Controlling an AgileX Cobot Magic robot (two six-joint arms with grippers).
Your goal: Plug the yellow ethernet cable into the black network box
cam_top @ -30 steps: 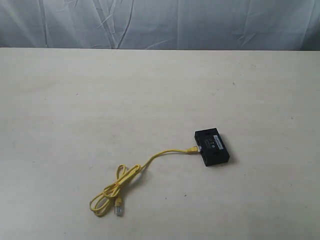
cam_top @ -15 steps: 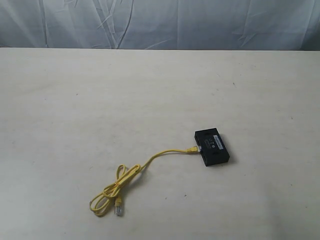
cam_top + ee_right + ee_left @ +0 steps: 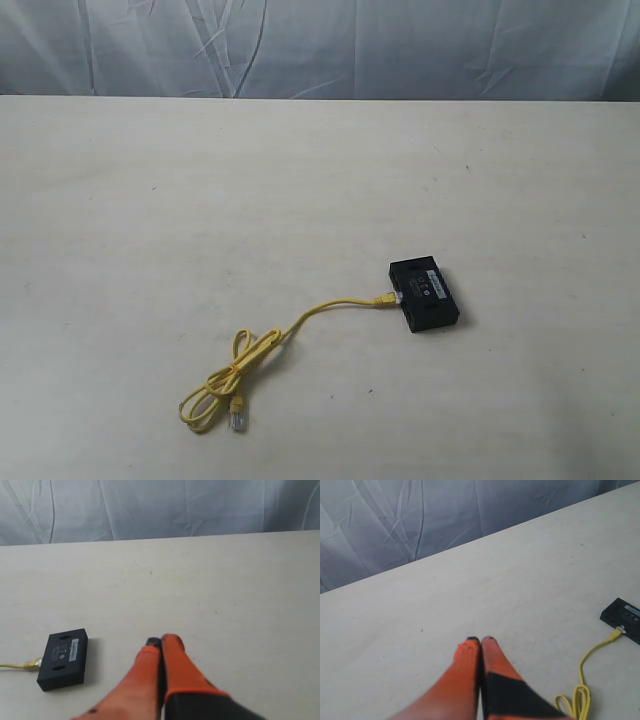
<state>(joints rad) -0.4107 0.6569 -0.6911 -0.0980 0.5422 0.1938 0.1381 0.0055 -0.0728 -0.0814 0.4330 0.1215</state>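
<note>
The black network box (image 3: 425, 295) lies flat on the table, its white-and-grey label facing up. One end of the yellow ethernet cable (image 3: 300, 320) sits in the box's left side; the rest trails left into a loose loop, and its free clear plug (image 3: 238, 415) rests near the front edge. Neither arm shows in the exterior view. In the left wrist view my left gripper (image 3: 480, 640) is shut and empty, with the cable (image 3: 587, 660) and box (image 3: 623, 617) off to one side. My right gripper (image 3: 161, 640) is shut and empty too, apart from the box (image 3: 64, 658).
The objects rest on a pale beige table (image 3: 200, 200). A wrinkled grey-blue cloth backdrop (image 3: 320, 45) hangs behind the table's far edge.
</note>
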